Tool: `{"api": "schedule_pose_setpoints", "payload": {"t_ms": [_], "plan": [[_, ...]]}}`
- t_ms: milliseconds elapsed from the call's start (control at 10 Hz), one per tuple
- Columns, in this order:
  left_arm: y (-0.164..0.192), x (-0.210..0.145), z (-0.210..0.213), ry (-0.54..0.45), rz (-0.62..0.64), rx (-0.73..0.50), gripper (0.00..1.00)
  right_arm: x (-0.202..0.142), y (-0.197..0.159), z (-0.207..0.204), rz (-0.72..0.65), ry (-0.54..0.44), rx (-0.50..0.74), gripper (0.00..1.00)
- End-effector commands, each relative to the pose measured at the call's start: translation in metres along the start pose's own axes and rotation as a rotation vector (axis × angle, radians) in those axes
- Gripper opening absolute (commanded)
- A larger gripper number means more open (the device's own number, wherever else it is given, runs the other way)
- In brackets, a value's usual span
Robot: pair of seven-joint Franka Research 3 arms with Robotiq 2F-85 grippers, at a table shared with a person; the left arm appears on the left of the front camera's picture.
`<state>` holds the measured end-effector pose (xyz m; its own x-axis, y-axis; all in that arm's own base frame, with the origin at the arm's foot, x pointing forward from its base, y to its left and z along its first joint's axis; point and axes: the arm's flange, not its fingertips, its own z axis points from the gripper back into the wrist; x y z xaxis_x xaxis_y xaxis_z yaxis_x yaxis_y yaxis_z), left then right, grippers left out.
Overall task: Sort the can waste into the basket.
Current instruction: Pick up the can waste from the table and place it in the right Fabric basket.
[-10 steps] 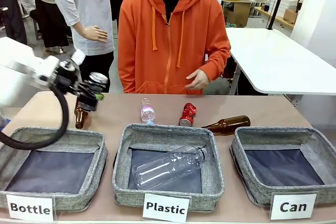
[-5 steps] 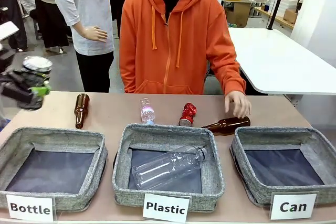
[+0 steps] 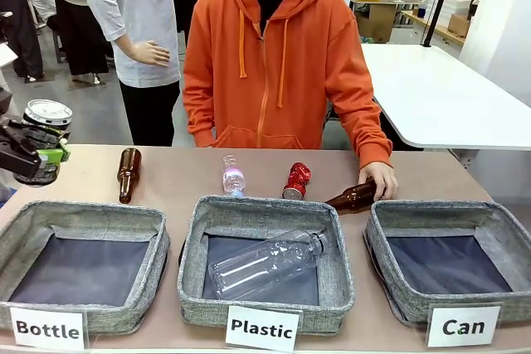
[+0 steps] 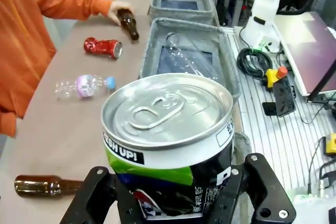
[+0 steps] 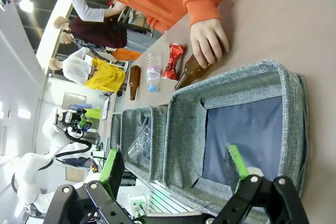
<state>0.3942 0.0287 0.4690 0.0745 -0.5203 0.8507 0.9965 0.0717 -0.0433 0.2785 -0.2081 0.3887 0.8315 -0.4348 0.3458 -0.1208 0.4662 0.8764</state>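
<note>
Black can (image 4: 168, 129), clamped in the left claw (image 4: 173, 205), hangs well left of the Can basket (image 3: 498, 213); right claw (image 5: 176, 166), wide, hovers over that basket, nearer the red can (image 3: 296, 181).

Tan table (image 3: 174, 176): along the near edge, three grey fabric baskets in a row: Bottle basket (image 3: 83, 215), Plastic basket (image 3: 265, 205), Can basket (image 3: 448, 211). Behind them, left to right: brown glass bottle (image 3: 127, 175) on its side, small clear plastic bottle (image 3: 233, 176), crushed red can (image 3: 296, 181), second brown bottle (image 3: 353, 197) lying under a person's hand (image 3: 380, 178)
</note>
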Motion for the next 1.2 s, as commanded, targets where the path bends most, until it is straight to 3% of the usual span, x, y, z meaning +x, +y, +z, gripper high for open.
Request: {"api": "schedule_pose_setpoints", "payload": {"t_ms": [0,100,200,300,500,700,900,1100], "plan": [[-0.005,-0.002,-0.001,-0.001,-0.002,-0.002,0.00,0.000,0.000,0.000,0.000,0.000,0.000,1.00],[-0.009,0.032,-0.032,-0.047,0.054,-0.051,0.00,0.008,0.016,0.022,-0.042,-0.066,0.026,1.00],[-0.022,0.070,-0.068,-0.022,0.037,-0.097,0.00,0.008,0.024,0.032,-0.025,-0.054,0.002,1.00],[-0.028,0.106,-0.098,-0.053,0.106,-0.046,0.00,0.008,0.027,0.038,-0.041,-0.018,-0.002,1.00],[-0.065,0.154,-0.165,0.024,0.108,-0.125,0.00,0.002,0.020,0.062,-0.049,-0.006,-0.079,1.00],[-0.097,0.210,-0.235,0.015,0.148,-0.086,0.00,0.010,0.016,0.085,-0.079,-0.024,-0.036,1.00],[-0.120,0.278,-0.337,0.085,-0.043,-0.060,0.00,0.000,0.021,0.105,-0.080,0.009,-0.012,1.00],[-0.110,0.331,-0.439,0.082,-0.146,0.069,0.00,-0.024,0.025,0.123,-0.049,0.038,0.004,1.00]]}}
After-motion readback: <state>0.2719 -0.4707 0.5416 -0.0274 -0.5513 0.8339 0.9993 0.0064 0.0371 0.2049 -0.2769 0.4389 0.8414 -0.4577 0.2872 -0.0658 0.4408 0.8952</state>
